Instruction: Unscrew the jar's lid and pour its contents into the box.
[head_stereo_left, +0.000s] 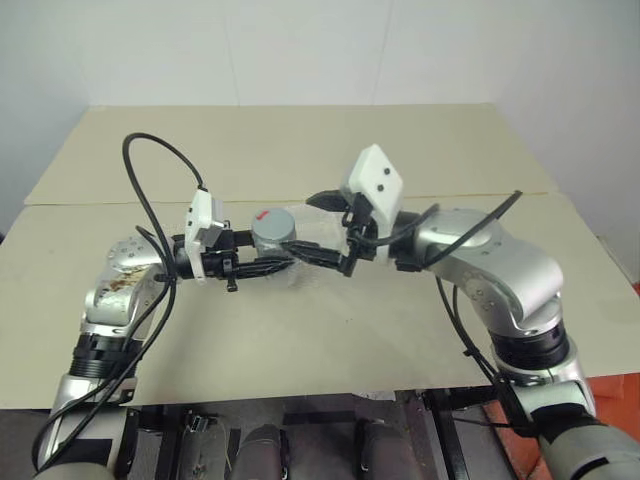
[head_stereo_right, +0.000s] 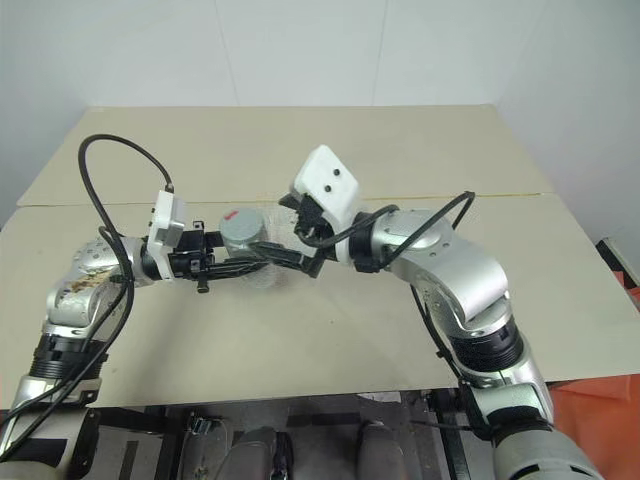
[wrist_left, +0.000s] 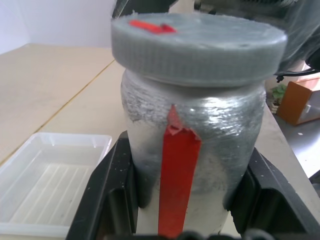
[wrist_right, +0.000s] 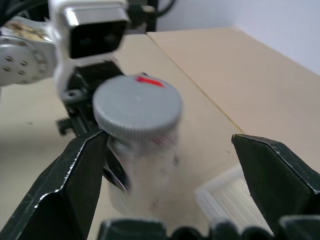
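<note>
You see the left pincer (head_stereo_left: 262, 266) nearest to you, raised above the surface (head_stereo_left: 300, 340) and pointing toward the right side. It is clenched on the jar (wrist_left: 192, 160): in the left wrist view its two black fingers (wrist_left: 107, 200) press on the two sides of the clear body, and a red strip runs up the front of the jar between them. The jar stands upright in this grip, and the grey lid (head_stereo_left: 274, 228) with its small red mark sits on top of it. The contents you cannot make out through the cloudy wall.

Just beside the jar, on its right, you find the right pincer (head_stereo_left: 322, 228). It is released, with the jaws wide apart. In the right wrist view one finger (wrist_right: 75, 175) is near the edge of the lid, perhaps touching it, and the other stands well apart from the jar.

The box (wrist_left: 50, 185) lies on the surface below and behind the jar. It is of white plastic and shows a ribbed bottom. Farther away the surface reaches a pale wall (head_stereo_left: 320, 50).
</note>
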